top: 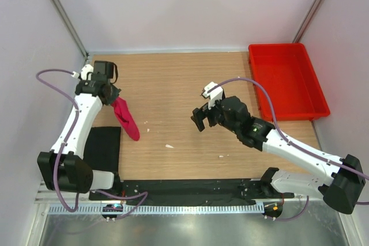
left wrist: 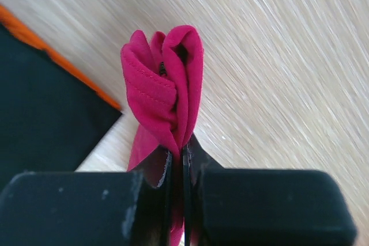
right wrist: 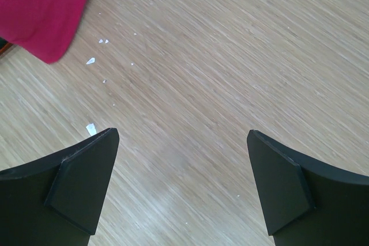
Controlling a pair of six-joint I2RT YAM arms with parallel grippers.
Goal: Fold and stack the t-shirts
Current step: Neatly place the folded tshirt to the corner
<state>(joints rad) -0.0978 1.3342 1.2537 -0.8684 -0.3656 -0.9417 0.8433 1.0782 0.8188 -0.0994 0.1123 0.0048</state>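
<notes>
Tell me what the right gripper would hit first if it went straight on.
Probably bare table: the open right gripper frames only wood, with the pink t-shirt off its line.

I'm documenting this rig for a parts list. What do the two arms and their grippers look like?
Both the left arm and the right arm have white links between bulky black joint housings. A thin purple cable loops loosely along each. The left gripper and the right gripper are matte black with flat, angular fingers. A small green marking is visible on the right arm's black joint housing.
</notes>
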